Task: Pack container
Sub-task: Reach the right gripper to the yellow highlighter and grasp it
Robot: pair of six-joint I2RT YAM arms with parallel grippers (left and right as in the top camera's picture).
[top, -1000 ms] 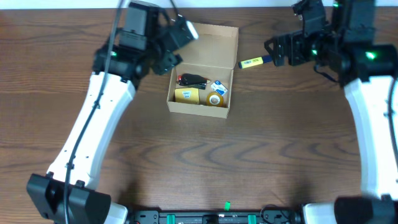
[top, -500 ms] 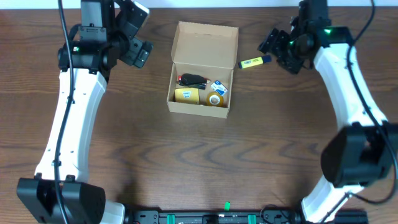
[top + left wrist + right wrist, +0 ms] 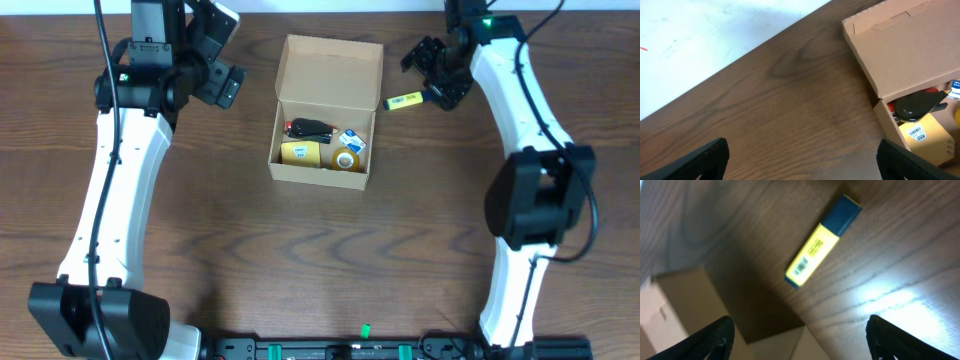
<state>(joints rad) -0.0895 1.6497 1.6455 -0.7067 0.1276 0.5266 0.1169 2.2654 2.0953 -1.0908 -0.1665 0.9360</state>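
Left wrist view: container (image 3: 900,45) cut off by right and bottom edges. Lid flap is clear of black item (image 3: 917,104). Blue-white pack (image 3: 955,90) clipped at right edge, print unreadable. Left claw (image 3: 802,162): only dark fingertips show, at bottom corners.
Right wrist view: only container corner in frame, lower left. Highlighter (image 3: 815,252) label too small to read. Right claw (image 3: 800,340) fingertips blurred, cut by bottom edge.

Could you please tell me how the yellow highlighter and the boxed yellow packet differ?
The yellow highlighter lies on the wooden table outside the open tan cardboard box; the yellow packet sits inside it. The highlighter is slender with a blue cap; the packet is blocky. Both are yellow and labelled.
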